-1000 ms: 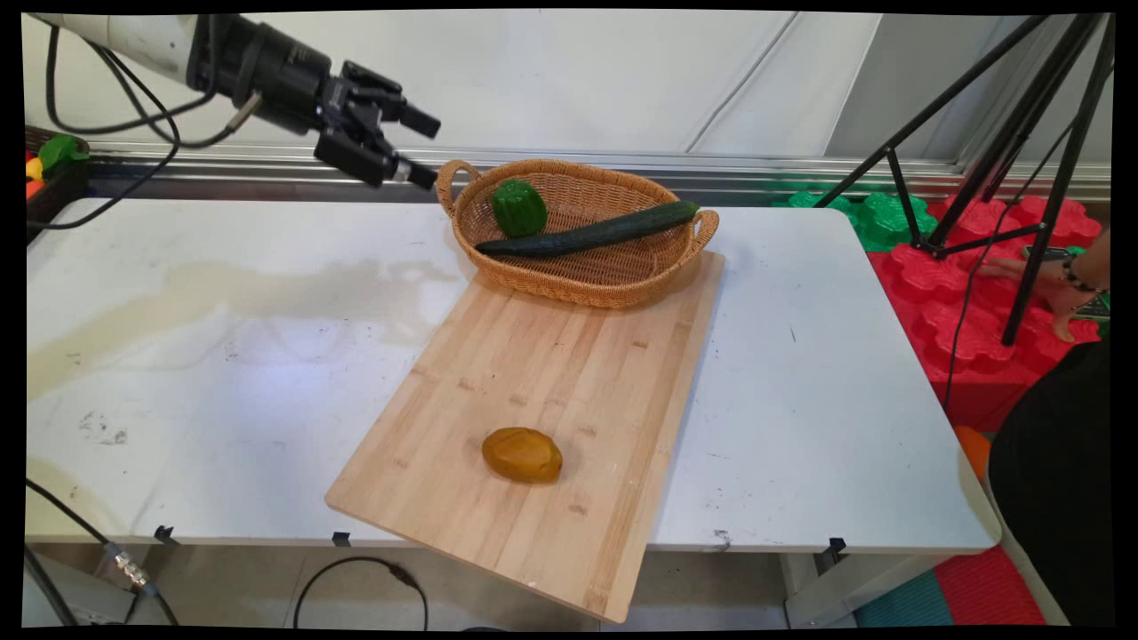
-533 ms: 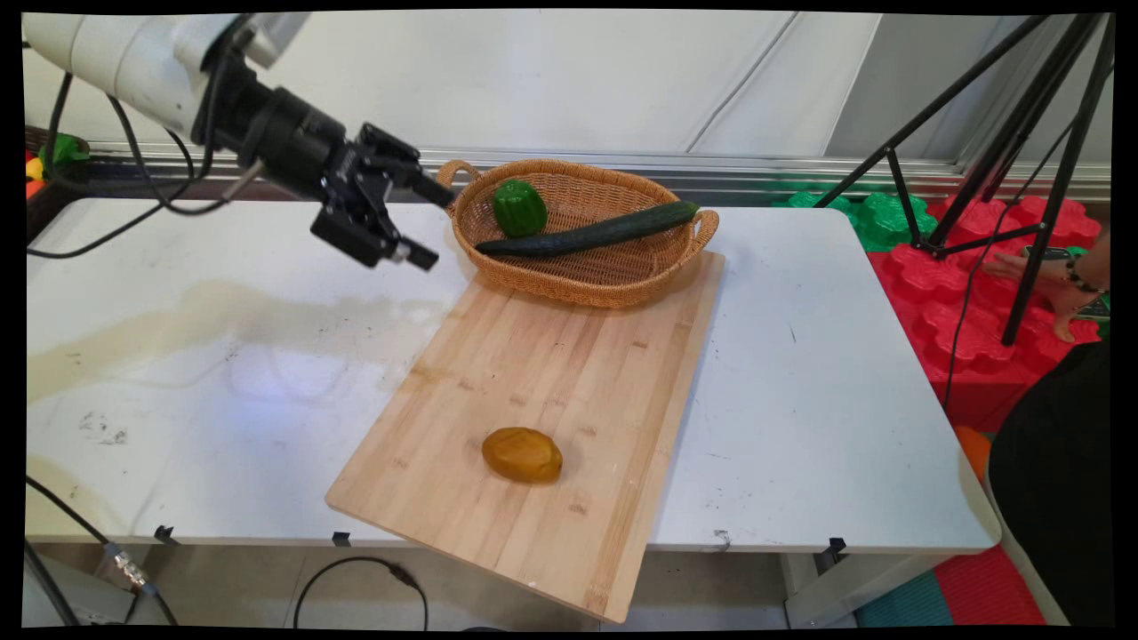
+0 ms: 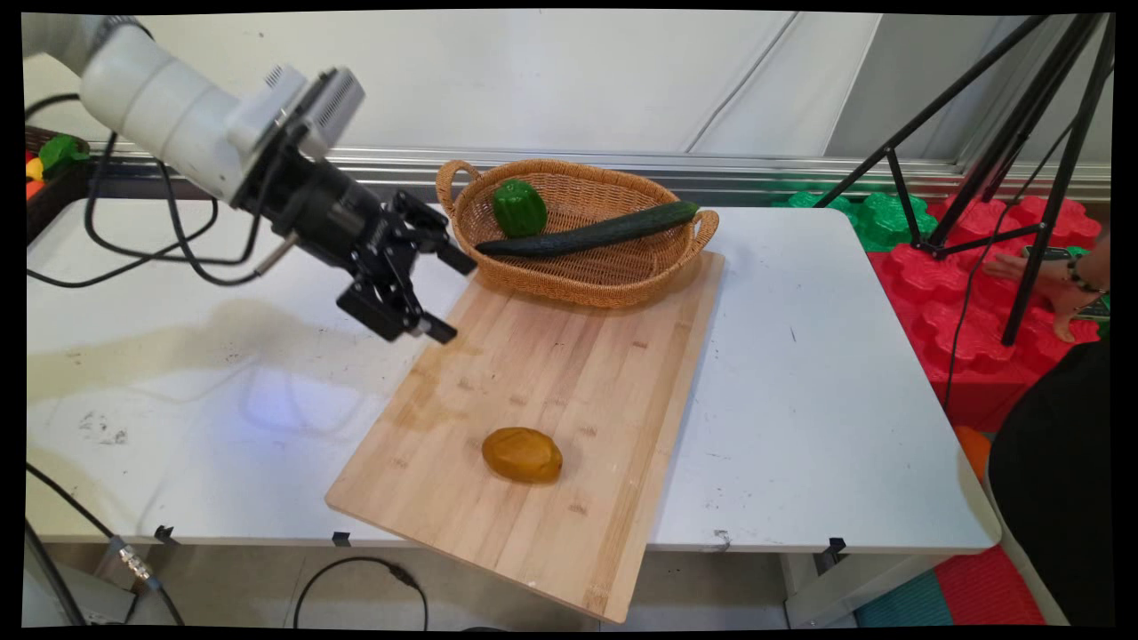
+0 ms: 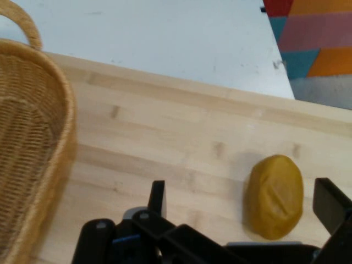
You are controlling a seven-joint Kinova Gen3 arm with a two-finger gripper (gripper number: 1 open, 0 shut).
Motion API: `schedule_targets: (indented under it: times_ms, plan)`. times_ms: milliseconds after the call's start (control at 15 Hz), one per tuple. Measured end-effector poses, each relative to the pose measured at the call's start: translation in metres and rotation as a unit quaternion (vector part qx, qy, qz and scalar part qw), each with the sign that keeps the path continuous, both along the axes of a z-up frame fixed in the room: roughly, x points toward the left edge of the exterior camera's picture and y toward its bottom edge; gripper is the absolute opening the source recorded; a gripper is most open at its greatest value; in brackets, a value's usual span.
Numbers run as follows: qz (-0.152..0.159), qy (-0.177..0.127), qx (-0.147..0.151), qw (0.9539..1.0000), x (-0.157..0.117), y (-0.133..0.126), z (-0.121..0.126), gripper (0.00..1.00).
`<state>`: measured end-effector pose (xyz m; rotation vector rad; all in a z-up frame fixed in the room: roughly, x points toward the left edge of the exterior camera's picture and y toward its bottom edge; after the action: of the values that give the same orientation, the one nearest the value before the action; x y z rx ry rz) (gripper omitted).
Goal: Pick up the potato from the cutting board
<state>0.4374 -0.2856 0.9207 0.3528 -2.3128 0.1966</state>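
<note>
jaws (image 3: pixel 452 297) spread empty, one potato (image 3: pixel 522 454), one basket (image 3: pixel 578 276), one board (image 3: pixel 551 391)

Yellow-brown potato (image 3: pixel 522 454) lies on cutting board (image 3: pixel 569 373).

White wall (image 3: pixel 578 71), red foam mats (image 3: pixel 969 293)

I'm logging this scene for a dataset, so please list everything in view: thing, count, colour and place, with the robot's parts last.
table: 1, white, under everything.
cutting board: 1, pale wood, laid diagonally on the table, near corner past the edge.
basket: 1, tan wicker, on the board's far end.
pepper: 1, green, in the basket, left.
cucumber: 1, dark green, lying across the basket.
potato: 1, yellow-brown, on the board's near part.
tripod: 1, black, right of the table.
gripper: 1, black, open, above the board's left edge beside the basket.
</note>
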Motion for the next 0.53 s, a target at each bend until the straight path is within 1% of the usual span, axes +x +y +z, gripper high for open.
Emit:
schedule_targets:
  times_ms: [133,533]
  plan:
    - [-0.008,-0.009,0.004,0.9999,-0.010,0.002,-0.009,1.00]
    - [-0.031,-0.048,0.021,0.9982,-0.046,0.006,-0.049,1.00]
